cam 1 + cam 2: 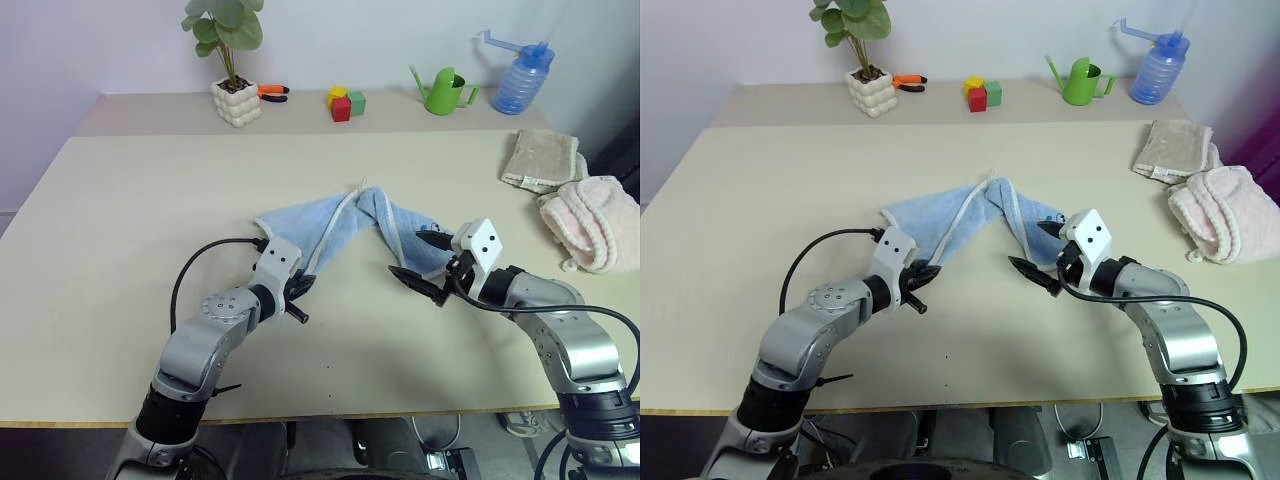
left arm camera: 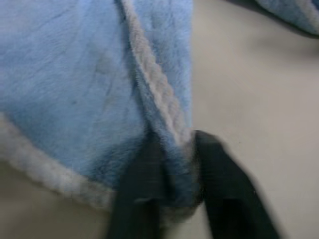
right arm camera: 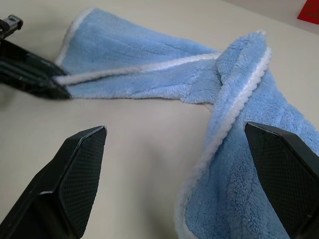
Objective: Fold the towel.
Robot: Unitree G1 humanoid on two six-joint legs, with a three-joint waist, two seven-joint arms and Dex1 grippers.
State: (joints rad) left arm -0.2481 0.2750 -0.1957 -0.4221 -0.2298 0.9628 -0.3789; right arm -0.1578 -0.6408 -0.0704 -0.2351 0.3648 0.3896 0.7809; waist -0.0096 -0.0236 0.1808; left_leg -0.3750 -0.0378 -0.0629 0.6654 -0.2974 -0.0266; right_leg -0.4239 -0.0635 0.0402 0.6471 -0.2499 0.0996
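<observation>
Potted plant (image 1: pixel 231 60), green watering can (image 1: pixel 443 92)

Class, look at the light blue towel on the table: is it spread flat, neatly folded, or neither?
Neither. The towel lies bunched in an upside-down V, its pale hem doubled over, with the left gripper shut on one end.

Towel (image 1: pixel 345 232) lies mid-table (image 1: pixel 120 260), bent into an upside-down V with its peak far; left gripper (image 1: pixel 300 290) at its near-left end, right gripper (image 1: pixel 425 262) beside its near-right end. Folded cloth (image 1: pixel 538 158) sits far right, fluffy towel (image 1: pixel 592 222) just nearer. Along the far edge, left to right: plant pot (image 1: pixel 236 102), pliers (image 1: pixel 272 92), blocks (image 1: pixel 345 102), watering can (image 1: pixel 444 92), bottle (image 1: pixel 522 80).
</observation>
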